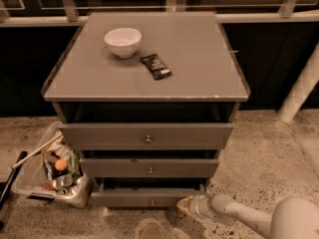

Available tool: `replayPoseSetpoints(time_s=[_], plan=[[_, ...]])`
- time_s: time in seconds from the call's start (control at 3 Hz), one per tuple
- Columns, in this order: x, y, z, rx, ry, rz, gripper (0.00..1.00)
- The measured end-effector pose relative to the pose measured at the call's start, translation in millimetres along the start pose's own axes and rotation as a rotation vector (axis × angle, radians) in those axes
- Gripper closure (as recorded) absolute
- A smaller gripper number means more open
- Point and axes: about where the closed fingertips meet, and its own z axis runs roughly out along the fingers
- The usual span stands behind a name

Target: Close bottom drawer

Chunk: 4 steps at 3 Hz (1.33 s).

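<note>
The bottom drawer (124, 198) is the lowest of three in the grey cabinet (209, 78). Its slim grey front with a tiny knob (152, 202) stands out only a little from the cabinet, with a thin dark gap showing above it. My gripper (185, 206) is low over the floor at the end of the pale arm (239, 213), right at the drawer front's right end. I cannot tell whether it touches the front.
The middle drawer (149, 168) and the top drawer (147, 136) also stand slightly out. A white bowl (122, 41) and a dark packet (155, 65) lie on the cabinet top. A clear bin of rubbish (55, 176) stands left of the cabinet. A white post (299, 91) stands at the right.
</note>
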Motion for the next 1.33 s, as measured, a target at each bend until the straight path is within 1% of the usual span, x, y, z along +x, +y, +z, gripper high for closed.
replayPoseSetpoints(time_s=[0.33, 1.33], plan=[[0.0, 0.1, 0.0, 0.000, 0.000, 0.000, 0.86], [0.0, 0.1, 0.1, 0.000, 0.000, 0.000, 0.16]])
